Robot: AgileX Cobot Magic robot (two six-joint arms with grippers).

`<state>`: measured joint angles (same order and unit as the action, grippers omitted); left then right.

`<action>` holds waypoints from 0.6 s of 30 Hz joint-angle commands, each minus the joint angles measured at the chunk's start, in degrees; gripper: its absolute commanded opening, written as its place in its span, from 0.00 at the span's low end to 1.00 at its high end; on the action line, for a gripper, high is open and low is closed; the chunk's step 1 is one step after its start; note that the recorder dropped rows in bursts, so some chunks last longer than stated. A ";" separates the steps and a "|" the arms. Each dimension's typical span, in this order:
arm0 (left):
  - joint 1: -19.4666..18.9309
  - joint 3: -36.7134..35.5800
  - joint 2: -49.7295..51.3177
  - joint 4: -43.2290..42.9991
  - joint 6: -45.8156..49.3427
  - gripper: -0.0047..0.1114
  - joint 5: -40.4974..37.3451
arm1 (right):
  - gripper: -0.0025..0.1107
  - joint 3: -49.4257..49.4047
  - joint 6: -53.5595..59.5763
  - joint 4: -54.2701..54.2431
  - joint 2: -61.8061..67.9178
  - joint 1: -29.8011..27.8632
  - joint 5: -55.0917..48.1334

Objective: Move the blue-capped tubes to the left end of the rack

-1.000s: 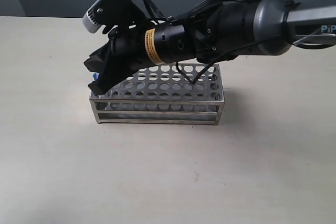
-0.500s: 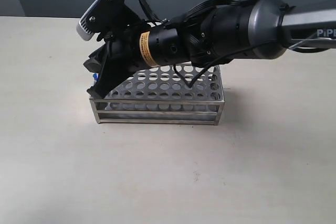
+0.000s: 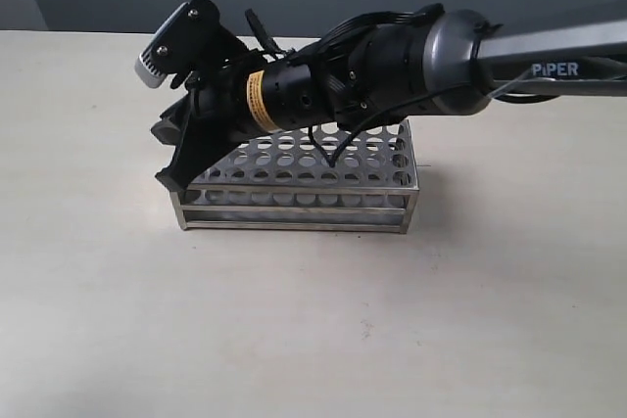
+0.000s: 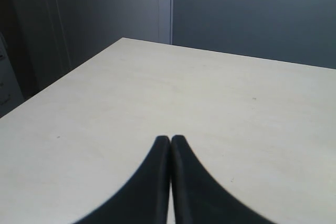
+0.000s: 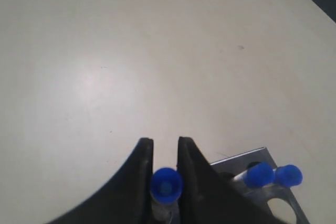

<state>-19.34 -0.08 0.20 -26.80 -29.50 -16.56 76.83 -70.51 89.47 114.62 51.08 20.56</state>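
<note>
Blue-capped tubes (image 5: 260, 174): two are seen standing side by side in holes at a corner of the rack; round, bright blue caps are carried on slim clear bodies.
Held tube (image 5: 166, 184): a third one, its blue cap wedged between the right jaws; its lower part is hidden, so it cannot be told whether it sits in a hole.
Rack (image 3: 294, 205): a rectangular box of shiny perforated steel with open-sided tiers is set on the worktop (image 3: 294, 340).
Right gripper (image 5: 164, 148): black, curved, tapering jaws are pinched on the held tube; in the exterior view it (image 3: 181, 163) is angled down over the rack's left end.
Left gripper (image 4: 170, 139): smooth black jaws are pressed together, tip to tip, above bare worktop.
Worktop: a pale beige, matte, flat surface.
</note>
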 commanded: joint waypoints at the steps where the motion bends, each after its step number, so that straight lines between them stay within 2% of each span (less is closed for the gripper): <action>1: -0.07 0.08 -0.20 -0.03 -0.10 0.05 -0.04 | 0.22 0.59 0.00 0.13 -0.09 0.03 -0.89; 4: -0.07 0.08 -0.20 -0.03 -0.10 0.05 -0.04 | 0.34 0.59 0.00 0.13 -0.09 0.03 -0.89; 9: -0.07 0.08 -0.20 -0.03 -0.10 0.05 -0.04 | 0.36 0.59 0.00 0.13 -0.51 0.03 -1.13; 11: -0.07 0.08 -0.20 -0.03 -0.10 0.05 -0.15 | 0.30 0.59 -1.88 -0.77 -3.26 -0.32 -6.65; 12: -0.07 0.08 -0.20 -0.03 -0.10 0.05 -0.15 | 0.15 0.59 -1.99 -2.06 -6.83 -1.13 -12.54; 13: -0.07 0.08 -0.20 -0.03 -0.10 0.05 -0.15 | 0.08 0.59 -1.99 -2.82 -8.43 -2.03 -14.72; 14: -0.07 0.08 -0.20 -0.03 -0.10 0.05 -0.15 | 0.03 0.32 -2.02 -3.79 -12.80 -5.29 -18.38; 18: -0.07 0.08 -0.20 -0.03 -0.10 0.05 -0.15 | 0.02 -8.85 -2.70 -6.71 -28.38 -21.25 -20.05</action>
<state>-19.34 -0.08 0.20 -26.80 -29.50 -16.56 73.36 -72.70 84.26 93.44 36.40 2.39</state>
